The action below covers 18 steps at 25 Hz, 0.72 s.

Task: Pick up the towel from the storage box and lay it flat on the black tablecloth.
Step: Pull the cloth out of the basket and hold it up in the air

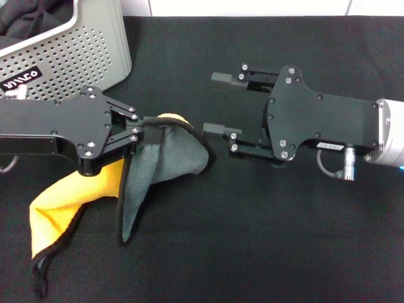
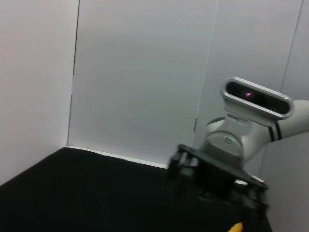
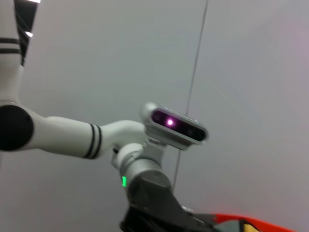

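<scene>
Around me stand plain pale grey wall panels (image 2: pixel 140 77) with thin vertical seams, evenly lit, and a white strip (image 1: pixel 252 7) runs behind my worktop.

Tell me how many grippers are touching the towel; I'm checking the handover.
1. The left gripper is shut on the towel above the black tablecloth; the right gripper, jaws open, sits just beside it, apart.
</scene>
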Motion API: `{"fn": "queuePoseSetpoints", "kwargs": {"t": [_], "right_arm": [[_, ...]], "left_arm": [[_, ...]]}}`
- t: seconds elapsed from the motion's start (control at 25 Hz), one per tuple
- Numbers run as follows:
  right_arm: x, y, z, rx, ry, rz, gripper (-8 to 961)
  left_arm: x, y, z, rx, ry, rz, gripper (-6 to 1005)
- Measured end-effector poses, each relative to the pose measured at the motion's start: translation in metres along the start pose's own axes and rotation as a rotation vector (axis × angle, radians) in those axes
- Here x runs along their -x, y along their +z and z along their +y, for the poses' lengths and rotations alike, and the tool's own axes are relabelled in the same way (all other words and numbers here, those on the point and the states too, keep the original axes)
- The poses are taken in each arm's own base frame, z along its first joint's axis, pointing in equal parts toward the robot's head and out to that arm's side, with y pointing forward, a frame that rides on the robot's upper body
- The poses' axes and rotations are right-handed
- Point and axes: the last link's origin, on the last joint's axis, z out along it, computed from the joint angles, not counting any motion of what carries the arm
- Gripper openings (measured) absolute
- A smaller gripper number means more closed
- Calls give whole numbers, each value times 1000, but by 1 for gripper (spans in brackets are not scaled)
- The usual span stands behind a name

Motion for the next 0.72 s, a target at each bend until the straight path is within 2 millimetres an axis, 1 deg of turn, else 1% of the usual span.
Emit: {"fn": "queuePoseSetpoints", "kwargs": {"t": [0.16,0.28,0.4,0.72], "right_arm": [[6,-1,7,30,-2,-39,577],[7,-1,9,39,-3,-48,555],[7,1,8,44,-4,-48,535],[5,11,-1,44,-16,-16,480]], "left_arm": [[0,-1,-2,-14,-5,4,26],[0,0,-3,-11,-11,7,26],[-1,1,-3,-8,-12,8,26],[-1,6,-2,5,-13,12,27]]}}
